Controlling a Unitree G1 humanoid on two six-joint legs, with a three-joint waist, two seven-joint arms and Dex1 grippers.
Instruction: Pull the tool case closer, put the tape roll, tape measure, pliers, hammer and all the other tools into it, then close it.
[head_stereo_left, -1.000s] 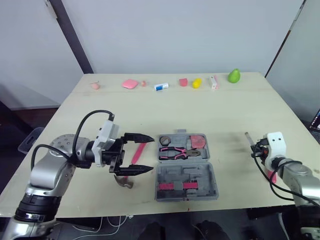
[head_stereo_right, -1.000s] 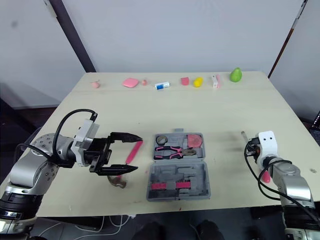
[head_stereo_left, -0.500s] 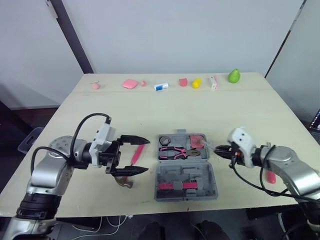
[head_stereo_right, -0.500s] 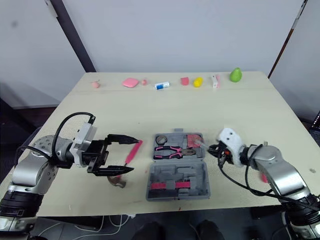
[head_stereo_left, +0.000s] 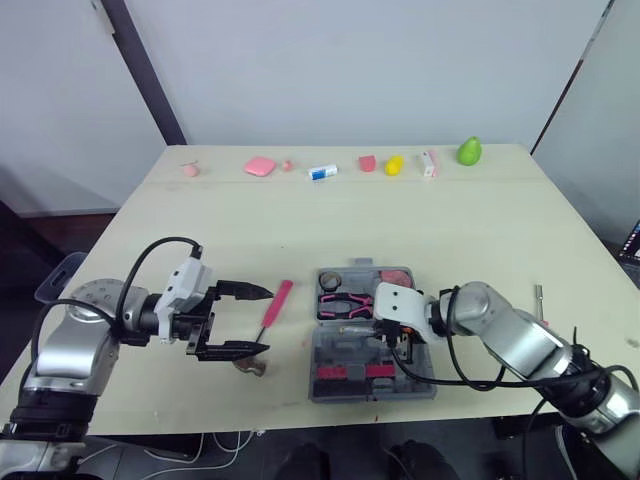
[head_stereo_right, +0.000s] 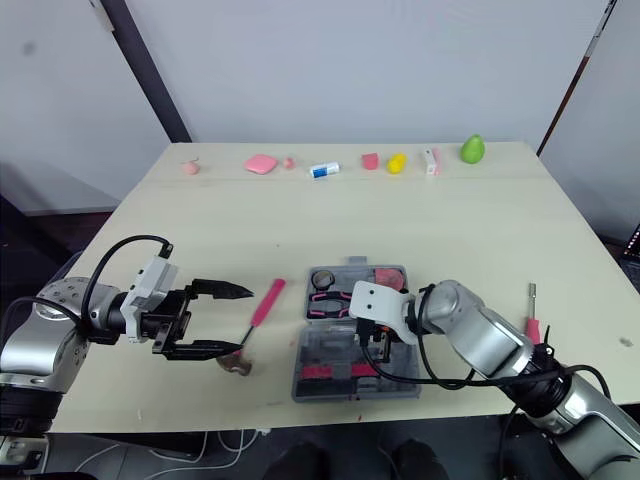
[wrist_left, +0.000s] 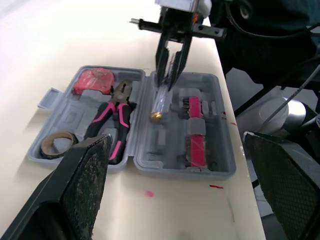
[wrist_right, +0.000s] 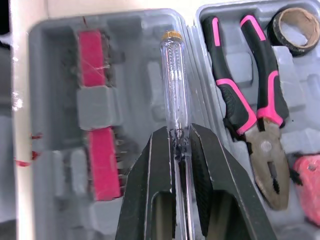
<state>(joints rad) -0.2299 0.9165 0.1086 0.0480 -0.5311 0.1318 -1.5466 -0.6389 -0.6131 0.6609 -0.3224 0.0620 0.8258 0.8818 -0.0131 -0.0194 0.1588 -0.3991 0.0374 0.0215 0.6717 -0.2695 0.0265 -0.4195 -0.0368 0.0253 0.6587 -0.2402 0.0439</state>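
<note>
The grey tool case (head_stereo_left: 420, 345) lies open near the table's front edge. Its far half holds the tape roll (head_stereo_left: 333, 279), the pink-handled pliers (wrist_right: 248, 95) and the red tape measure (head_stereo_left: 398, 280). Its near half holds a red bit strip (wrist_right: 93, 60). My right gripper (wrist_right: 175, 137) hovers over the near half, shut on a clear tester screwdriver (wrist_right: 172, 85) with its handle end to the left. To the left of the case, my left gripper (head_stereo_left: 266, 320) is open. The hammer's pink handle (head_stereo_left: 276, 304) lies just past its fingertips, and the hammer (head_stereo_left: 250, 366) lies partly under its lower finger.
Another pink-handled tool (head_stereo_right: 530, 312) lies near the table's right edge. Small items line the far edge, among them a pink pad (head_stereo_left: 260, 167), a yellow piece (head_stereo_left: 394, 165) and a green pear (head_stereo_left: 468, 151). Bare tabletop lies between that row and the case.
My right arm has swept left from the table's right edge to above the case, carrying the clear screwdriver. My left gripper has drawn back to the left, off the hammer's pink handle.
</note>
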